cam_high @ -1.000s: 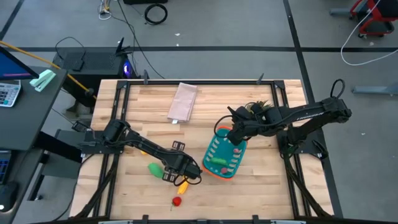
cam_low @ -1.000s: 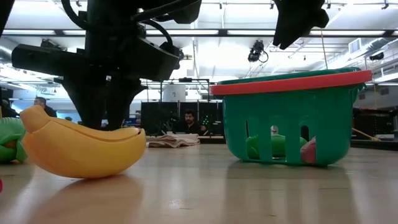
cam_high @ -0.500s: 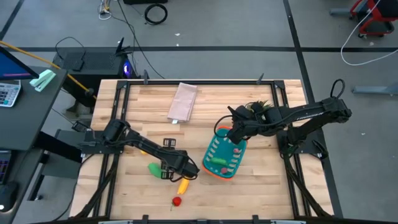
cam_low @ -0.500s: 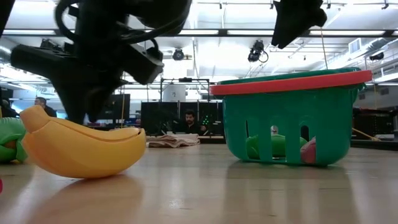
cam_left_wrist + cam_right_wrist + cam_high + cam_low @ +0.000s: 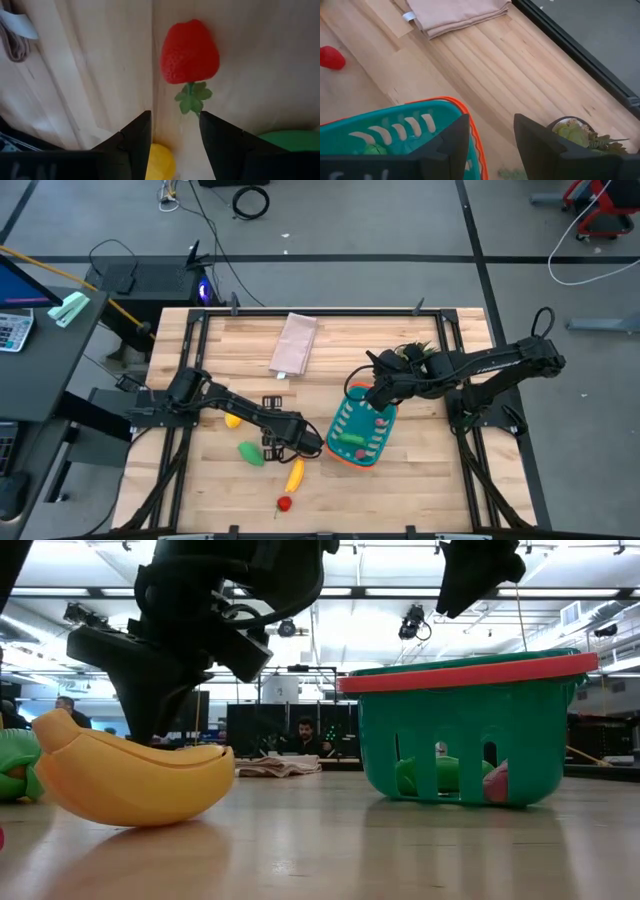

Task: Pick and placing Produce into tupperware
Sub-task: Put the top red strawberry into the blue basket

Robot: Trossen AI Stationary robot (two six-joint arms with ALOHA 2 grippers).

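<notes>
Here our left gripper point(image 5: 300, 442) hovers unclenched above a strawberry, readying a grasp, while our right gripper point(image 5: 366, 394), fingers parted, waits at the basket's point(image 5: 341, 452) twelve o'clock rim.

The high view looks straight down from well above, taking in the whole tabletop point(image 5: 420, 480) and the floor around it. The low view sits at tabletop height, very near the banana point(image 5: 130, 775) and the teal basket point(image 5: 465, 725), facing level across into the room behind; both things also show in the high view, banana point(image 5: 294, 476) and basket point(image 5: 360, 430). The left wrist view looks close down past its pincer point(image 5: 175, 135) at a strawberry point(image 5: 190, 52), which the left arm hides in the high view. The right wrist view looks past its pincer point(image 5: 490, 137) over the basket rim point(image 5: 440, 102) to the folded cloth point(image 5: 457, 12), shared with the high view point(image 5: 295, 345)
</notes>
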